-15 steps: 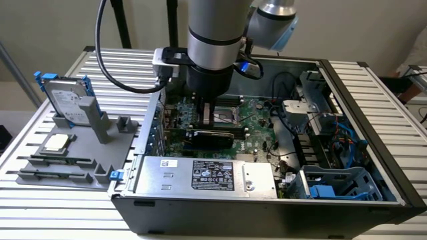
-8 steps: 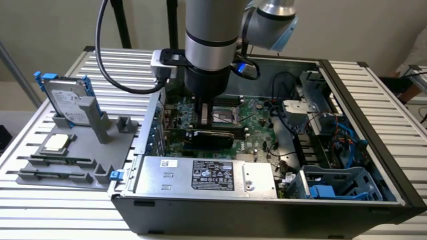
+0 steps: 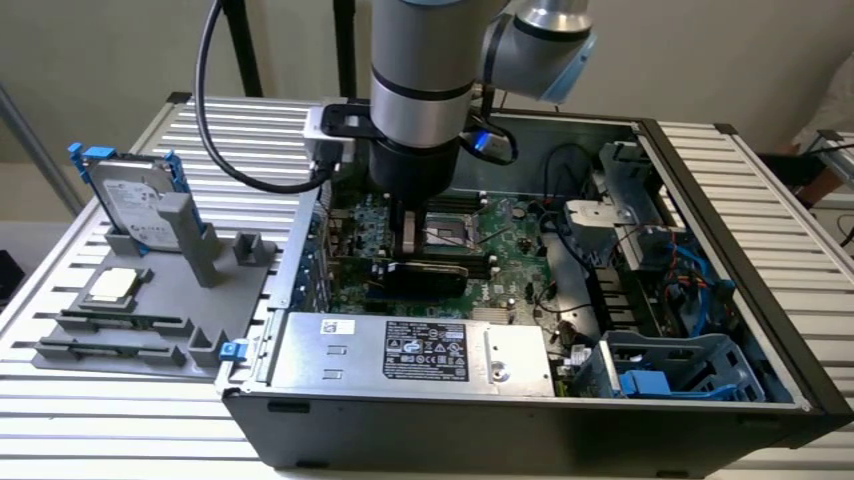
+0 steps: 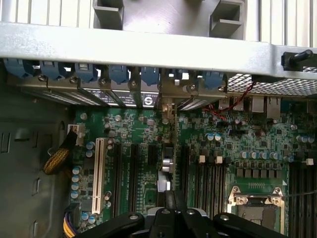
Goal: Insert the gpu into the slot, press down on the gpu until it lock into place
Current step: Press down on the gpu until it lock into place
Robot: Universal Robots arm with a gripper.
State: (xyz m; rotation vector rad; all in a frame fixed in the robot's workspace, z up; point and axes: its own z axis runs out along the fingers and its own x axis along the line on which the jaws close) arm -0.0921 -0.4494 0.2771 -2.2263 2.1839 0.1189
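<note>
The gpu (image 3: 424, 278) stands on edge on the green motherboard inside the open computer case, next to the silver power-supply box. In the wrist view the gpu (image 4: 168, 148) is seen edge-on as a thin strip running from the rear brackets toward my fingers. My gripper (image 3: 406, 252) comes straight down from above, and its tips meet the card's top edge near the middle. Its black fingers (image 4: 171, 198) are pressed together, shut. The slot is hidden beneath the card.
A silver labelled power-supply box (image 3: 414, 350) lies along the case's near wall. The CPU socket (image 4: 255, 210) and black memory slots (image 4: 210, 178) sit beside the card. Blue bracket clips (image 4: 119, 74) line the rear wall. A grey fixture (image 3: 147, 310) holding a hard drive (image 3: 134, 195) stands outside the case.
</note>
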